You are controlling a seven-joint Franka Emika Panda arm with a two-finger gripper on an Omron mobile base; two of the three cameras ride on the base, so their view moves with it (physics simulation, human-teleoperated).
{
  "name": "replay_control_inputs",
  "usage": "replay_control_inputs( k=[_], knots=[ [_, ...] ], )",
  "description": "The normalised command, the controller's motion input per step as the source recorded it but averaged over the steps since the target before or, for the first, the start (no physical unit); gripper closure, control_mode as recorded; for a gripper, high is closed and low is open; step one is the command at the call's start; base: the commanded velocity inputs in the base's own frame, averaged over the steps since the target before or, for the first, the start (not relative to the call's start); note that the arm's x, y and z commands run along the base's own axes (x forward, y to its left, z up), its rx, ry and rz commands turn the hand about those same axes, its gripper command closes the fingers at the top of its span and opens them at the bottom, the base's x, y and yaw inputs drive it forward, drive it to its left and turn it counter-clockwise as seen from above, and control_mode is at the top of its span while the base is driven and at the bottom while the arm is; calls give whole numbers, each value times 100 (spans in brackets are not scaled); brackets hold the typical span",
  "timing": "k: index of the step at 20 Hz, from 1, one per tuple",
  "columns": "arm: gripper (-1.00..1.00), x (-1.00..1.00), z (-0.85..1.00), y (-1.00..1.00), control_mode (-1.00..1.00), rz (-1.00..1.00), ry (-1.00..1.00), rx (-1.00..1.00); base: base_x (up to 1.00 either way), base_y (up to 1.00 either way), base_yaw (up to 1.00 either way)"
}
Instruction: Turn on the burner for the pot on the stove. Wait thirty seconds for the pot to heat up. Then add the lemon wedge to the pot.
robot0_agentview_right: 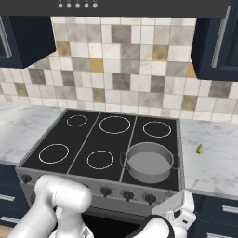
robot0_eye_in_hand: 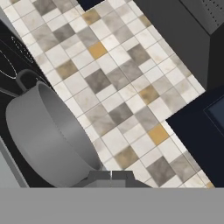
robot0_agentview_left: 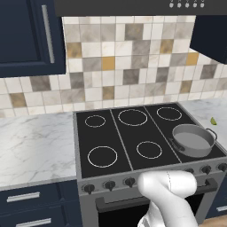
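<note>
I see the gripper (robot0_eye_in_hand: 111, 176) at the bottom of the hand view, its two dark finger tips pressed together with nothing between them. It holds nothing and touches nothing I can make out. Just beyond the tips sits the pot (robot0_eye_in_hand: 50, 140), seen tilted against the tiled wall. From the base cameras, the pot (robot0_agentview_left: 193, 139) rests on the front right burner of the stove (robot0_agentview_left: 133, 137). The lemon wedge (robot0_agentview_right: 199, 148) lies on the marble counter (robot0_agentview_right: 209, 162) right of the stove, apart from the pot.
</note>
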Motion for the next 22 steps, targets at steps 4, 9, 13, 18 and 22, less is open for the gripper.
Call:
replay_control_inputs(
  k=[4, 9, 13, 18, 22],
  knots=[
    [100, 0, 0, 0, -100, 0, 0, 0, 0, 0, 0],
    [100, 0, 0, 0, -100, 0, 0, 0, 0, 0, 0],
    [100, 0, 0, 0, -100, 0, 0, 0, 0, 0, 0],
    [100, 0, 0, 0, -100, 0, 0, 0, 0, 0, 0],
    [100, 0, 0, 0, -100, 0, 0, 0, 0, 0, 0]
  ],
)
